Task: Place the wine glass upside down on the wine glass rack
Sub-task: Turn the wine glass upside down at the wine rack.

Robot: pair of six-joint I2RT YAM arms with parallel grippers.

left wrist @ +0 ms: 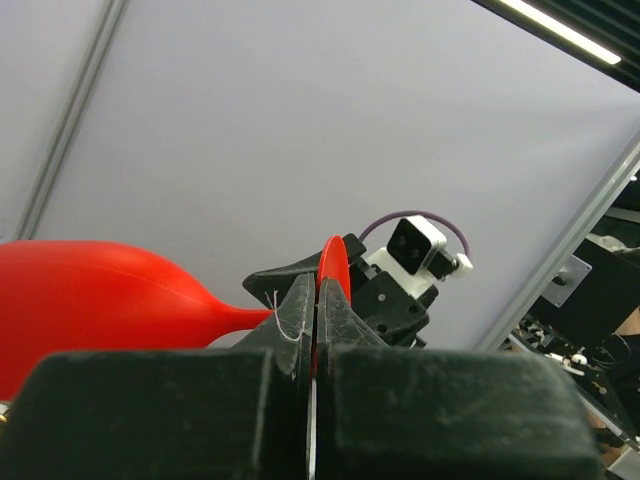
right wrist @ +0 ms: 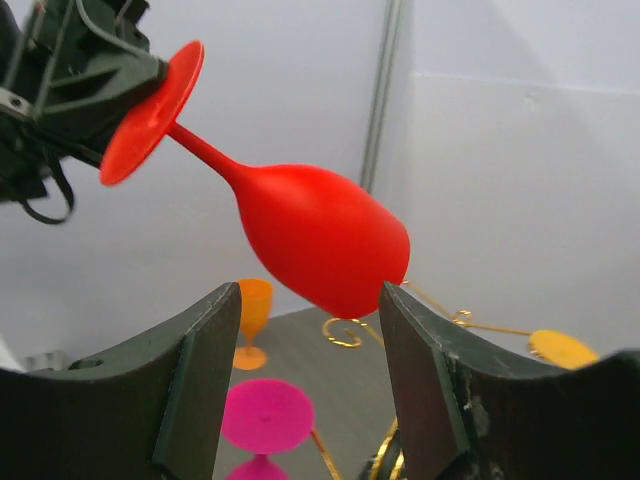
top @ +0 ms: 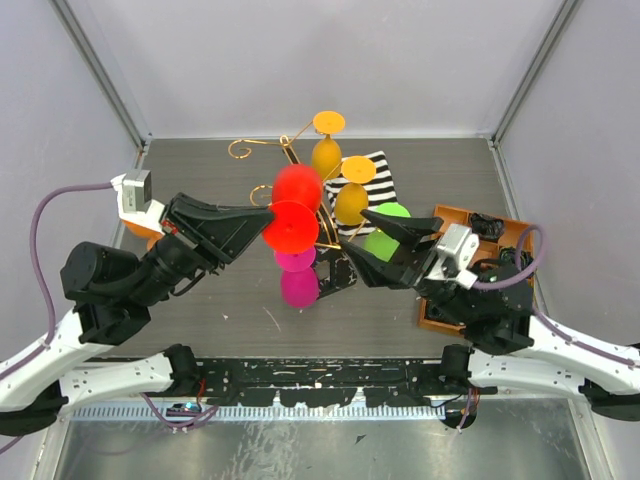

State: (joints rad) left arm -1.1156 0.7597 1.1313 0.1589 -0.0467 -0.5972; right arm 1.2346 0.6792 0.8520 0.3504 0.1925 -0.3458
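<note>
**Grasp.** A red, smooth-walled wine glass (top: 296, 192) is held clear of the grey counter (top: 215, 300). The left jaws are closed flat on the rim of its disc foot (right wrist: 150, 112).

**Long axis.** The glass slants from the foot, high at the left jaws, down the stem to the bowl (right wrist: 322, 240). The bowl points toward the tall gold wire rack (top: 268, 143) on its black veined base.

**Right jaws.** They stand wide and empty, facing the bowl from the opposite side, apart from it. The left arm is the carrier.

**Room.** Yellow-orange (top: 350, 203), magenta (top: 298, 285) and green (top: 384, 240) glasses crowd the rack's near and right sides. A curled scroll arm at rear left (top: 243, 149) looks free, with open counter below it.

**Judged risk.** The bowl may strike its neighbours as it is inverted.
</note>
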